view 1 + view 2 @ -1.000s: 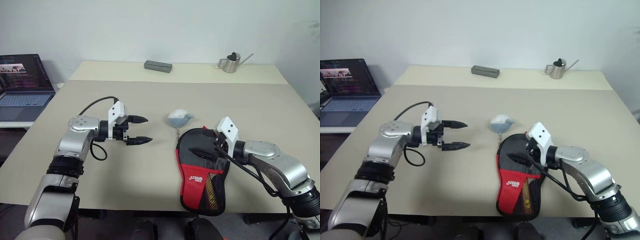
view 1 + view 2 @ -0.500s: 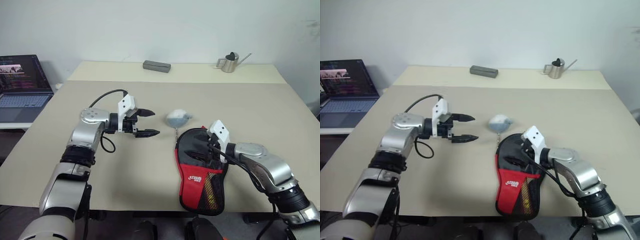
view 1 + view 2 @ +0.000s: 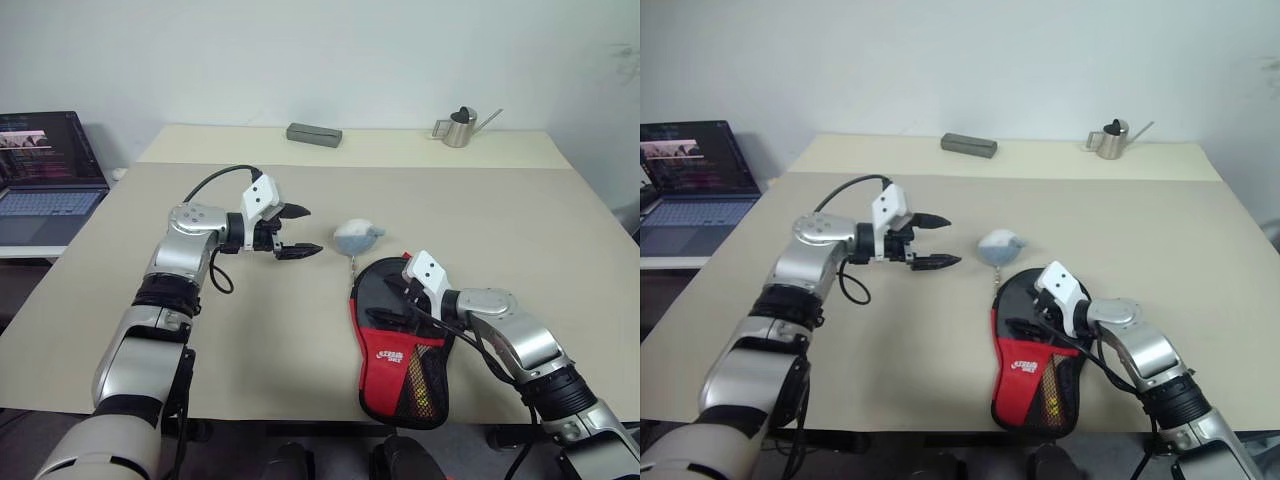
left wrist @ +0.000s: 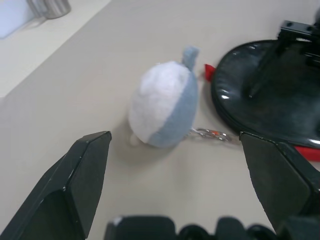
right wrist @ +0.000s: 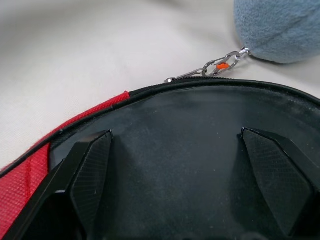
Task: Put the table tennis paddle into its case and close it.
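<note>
**Both arms closing in on paddle case**

L gripper (image 3: 300, 231), jaws spread and empty, has moved right toward the grey fluffy charm (image 3: 357, 237), now just beside it. Paddle-shaped black fabric case w/ red logo panel (image 3: 400, 345) lies near the beige table's (image 3: 300, 330) front edge, round end away from robot, narrow mesh end toward it. R gripper (image 3: 392, 305) has dropped onto the round end, jaws spread. Paddle likely inside; zipping seems next.

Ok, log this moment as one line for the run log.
left gripper: open, near charm | right gripper: open, over case | case: on table
</note>
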Motion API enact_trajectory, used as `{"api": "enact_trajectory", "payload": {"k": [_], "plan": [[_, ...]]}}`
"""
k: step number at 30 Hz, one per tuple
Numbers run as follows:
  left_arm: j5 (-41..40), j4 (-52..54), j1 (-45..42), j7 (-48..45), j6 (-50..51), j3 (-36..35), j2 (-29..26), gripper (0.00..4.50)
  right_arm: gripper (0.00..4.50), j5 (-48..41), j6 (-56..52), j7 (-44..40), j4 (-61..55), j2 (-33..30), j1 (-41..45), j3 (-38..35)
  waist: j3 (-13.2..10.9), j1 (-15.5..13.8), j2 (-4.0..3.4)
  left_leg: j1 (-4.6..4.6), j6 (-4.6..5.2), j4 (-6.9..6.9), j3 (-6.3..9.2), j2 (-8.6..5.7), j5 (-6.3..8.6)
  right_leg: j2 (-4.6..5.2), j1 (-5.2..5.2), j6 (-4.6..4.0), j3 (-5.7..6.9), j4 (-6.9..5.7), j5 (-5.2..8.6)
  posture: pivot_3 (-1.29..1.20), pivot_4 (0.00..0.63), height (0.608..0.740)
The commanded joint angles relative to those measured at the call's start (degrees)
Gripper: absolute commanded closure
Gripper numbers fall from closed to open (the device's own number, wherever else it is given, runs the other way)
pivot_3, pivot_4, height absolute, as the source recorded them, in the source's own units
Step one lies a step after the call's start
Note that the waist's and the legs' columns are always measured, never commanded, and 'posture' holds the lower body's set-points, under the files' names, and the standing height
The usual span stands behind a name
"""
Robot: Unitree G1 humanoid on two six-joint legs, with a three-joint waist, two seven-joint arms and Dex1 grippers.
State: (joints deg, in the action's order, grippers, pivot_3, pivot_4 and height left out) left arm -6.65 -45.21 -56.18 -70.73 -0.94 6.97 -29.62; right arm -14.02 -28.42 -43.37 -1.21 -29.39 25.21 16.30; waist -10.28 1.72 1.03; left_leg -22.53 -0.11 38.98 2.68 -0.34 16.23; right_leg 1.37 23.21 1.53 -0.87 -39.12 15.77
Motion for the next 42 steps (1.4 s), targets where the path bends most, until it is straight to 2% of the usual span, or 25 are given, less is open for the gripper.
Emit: {"api": "enact_trajectory", "payload": {"k": [1,4,9,17,30,42], "plan": [[2.6,-3.8,-4.0,-1.2,-2.1,1.2,-0.1,0.00,0.03,1.8,-2.1,0.1,0.8,0.3,-1.7,1.1,0.0,0.1,0.02,0.00,0.00,0.00,0.00,0.01,0.00,-0.01,0.00,0.00,0.00,0.00,0.00,0.00,0.150,0.740],[4.4,-8.6,-7.5,-1.7,-2.2,1.9,0.4,0.00,0.03,2.5,-1.9,0.1,1.8,1.2,-1.2,1.3,0.0,0.1,0.03,0.00,0.00,0.00,0.01,0.00,0.00,-0.02,0.00,0.00,0.01,0.00,0.00,0.00,0.150,0.740],[9.3,-16.3,-12.6,3.1,-9.1,3.3,2.3,0.00,0.03,3.3,-1.9,0.4,3.0,3.1,-0.4,0.8,0.0,0.1,0.06,0.00,0.00,0.00,0.00,0.00,0.00,-0.03,0.00,-0.01,0.01,0.00,-0.01,0.00,0.150,0.740],[15.4,-24.2,-17.1,5.4,-16.1,5.6,5.6,0.00,0.03,4.6,-1.9,0.0,3.8,3.3,0.0,0.8,0.0,0.1,0.07,0.00,0.00,-0.01,-0.03,-0.01,0.00,-0.03,0.01,0.00,0.00,0.00,-0.01,0.00,0.150,0.740],[22.2,-28.7,-18.9,15.3,-18.1,7.7,9.3,0.00,0.03,5.1,-2.4,0.1,3.3,3.4,-0.7,-0.6,0.0,0.0,0.07,-0.02,0.00,-0.01,-0.01,-0.04,0.00,-0.01,0.01,0.01,0.01,0.00,-0.01,0.00,0.150,0.740],[23.2,-30.0,-19.0,19.7,-15.2,6.7,13.4,0.00,0.03,5.6,-4.4,1.3,1.3,0.4,-2.9,-3.0,0.0,-0.1,0.09,-0.03,0.00,-0.01,-0.01,-0.06,0.00,0.02,0.01,0.02,0.01,0.01,-0.01,0.00,0.150,0.740]]}}
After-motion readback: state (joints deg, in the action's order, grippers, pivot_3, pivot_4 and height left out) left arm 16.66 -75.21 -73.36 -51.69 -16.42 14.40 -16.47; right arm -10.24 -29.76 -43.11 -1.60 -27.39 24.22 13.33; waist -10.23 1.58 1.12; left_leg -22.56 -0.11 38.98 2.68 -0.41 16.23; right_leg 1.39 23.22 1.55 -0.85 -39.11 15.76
